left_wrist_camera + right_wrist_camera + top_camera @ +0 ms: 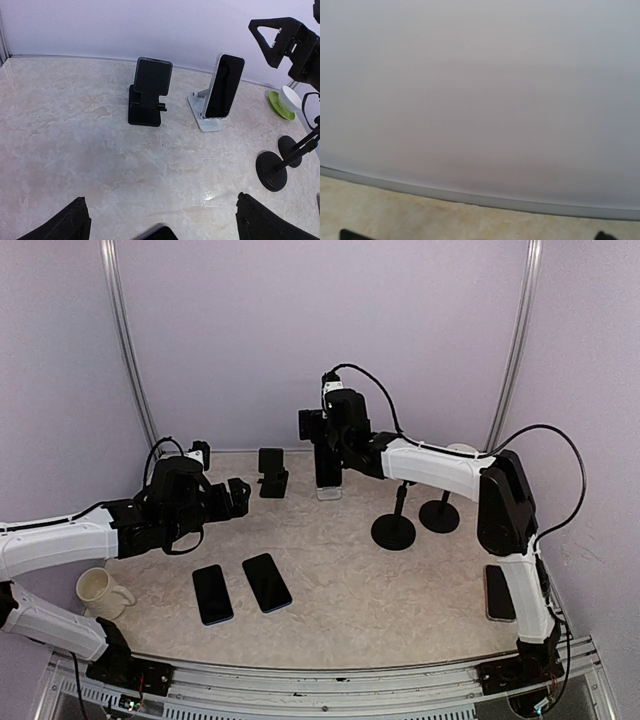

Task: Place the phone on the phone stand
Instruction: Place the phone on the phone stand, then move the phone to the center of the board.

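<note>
Presently the left gripper (243, 496) hovers well above the table, jaws spread and holding nothing, near two spare phones (266, 582) that lie flat. Right of it the black stand (149, 92) is vacant. Next, the phone (224, 86) leans upright on the white stand (206, 120), seemingly seated. The right gripper (322, 432) hangs just above the phone's top edge, jaws spread, clear of it. Risk: on pull-back a finger could clip the phone's top and tip it off; a slanted or low exit would cause that. Farther right, the pole stands (395, 530) lie near the right arm and could be knocked.
</note>
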### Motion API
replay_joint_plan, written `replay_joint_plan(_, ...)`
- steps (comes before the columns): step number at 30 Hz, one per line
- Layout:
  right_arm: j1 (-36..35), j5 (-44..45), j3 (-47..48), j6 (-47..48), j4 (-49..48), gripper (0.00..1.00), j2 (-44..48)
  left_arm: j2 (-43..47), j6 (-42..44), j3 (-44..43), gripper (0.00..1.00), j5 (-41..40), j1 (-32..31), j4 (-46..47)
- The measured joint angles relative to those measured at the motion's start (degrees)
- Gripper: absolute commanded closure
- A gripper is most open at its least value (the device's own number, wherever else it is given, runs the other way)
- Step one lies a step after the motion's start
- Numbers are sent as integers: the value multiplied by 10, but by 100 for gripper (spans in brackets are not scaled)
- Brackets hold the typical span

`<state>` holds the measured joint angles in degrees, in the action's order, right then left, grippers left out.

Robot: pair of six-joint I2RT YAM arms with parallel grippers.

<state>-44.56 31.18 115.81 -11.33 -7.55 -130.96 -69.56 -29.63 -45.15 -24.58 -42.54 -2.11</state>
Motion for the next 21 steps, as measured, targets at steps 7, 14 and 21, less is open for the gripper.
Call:
replay_joint_plan(7, -5, 4, -61, 2, 45, 0, 87, 2, 0, 1, 1, 3, 0, 5)
replay_joint_plan(14, -3, 10, -137, -9, 98, 0, 183, 0, 0, 1, 1, 11, 0, 14)
replay_joint_plan(21, 12, 10, -254, -38, 129, 0, 304, -9, 0, 1, 1, 20, 0, 20)
